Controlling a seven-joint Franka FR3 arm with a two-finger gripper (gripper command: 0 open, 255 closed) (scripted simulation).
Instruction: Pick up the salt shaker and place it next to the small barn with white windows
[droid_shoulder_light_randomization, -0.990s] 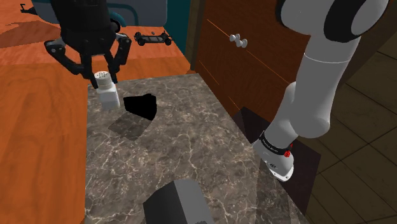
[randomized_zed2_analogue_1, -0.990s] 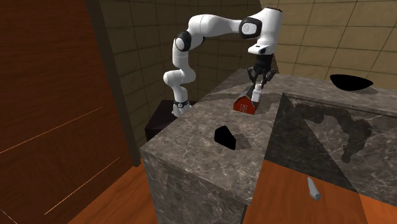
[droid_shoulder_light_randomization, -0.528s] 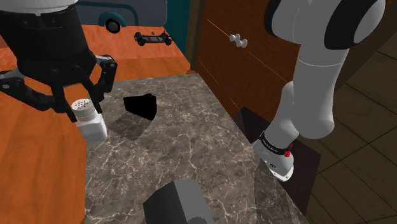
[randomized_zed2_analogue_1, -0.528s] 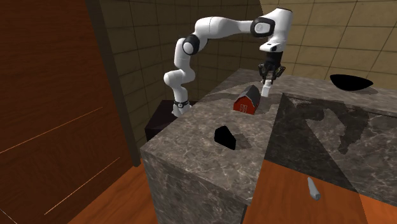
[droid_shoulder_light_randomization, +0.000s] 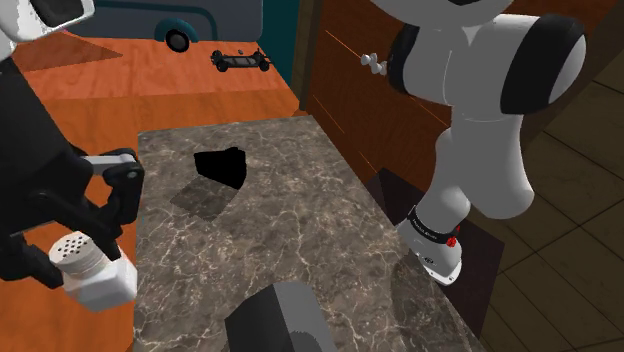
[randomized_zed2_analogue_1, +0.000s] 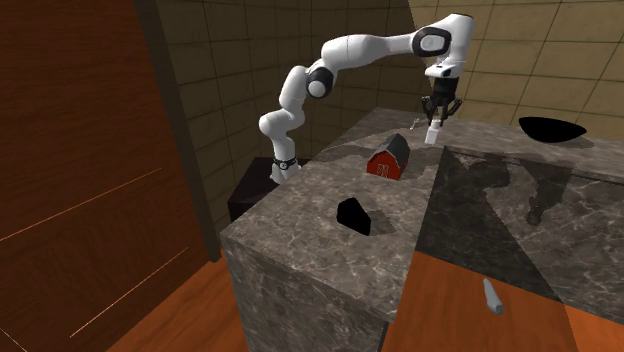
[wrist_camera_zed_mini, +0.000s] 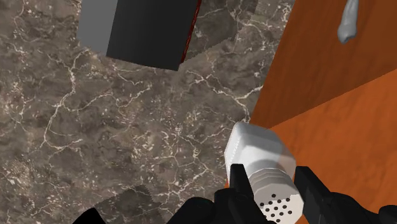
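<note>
Black fingers (wrist_camera_zed_mini: 238, 181) narrowed onto a white shaker (wrist_camera_zed_mini: 261, 149), pinching it at the holed cap, one finger on each side; cap nearest the gripper (wrist_camera_zed_mini: 270, 177), body hanging free beyond the fingertips, likely to avoid spilling and to allow a flat landing on the base. Held well above the counter (wrist_camera_zed_mini: 95, 127), touching nothing but the fingers; from the wrist, hanging about over the counter's edge, with orange floor (wrist_camera_zed_mini: 331, 83) off to one side.

Ahead of the fingers and lower down, the barn (wrist_camera_zed_mini: 137, 28), grey roof uppermost, a sliver of red wall showing; apart from the shaker, with bare marbled counter between the two. In the second exterior view, held higher than the barn's roof, probably for clearance.

Farther out from the fingers, past the barn on the same counter, a small black lump (randomized_zed2_analogue_1: 352, 214), well clear.

Judged mid-carry: pick done, placing not yet done; calls for lowering onto the bare patch just beside the barn without knocking it; main risk, setting down too close to the counter's edge.
</note>
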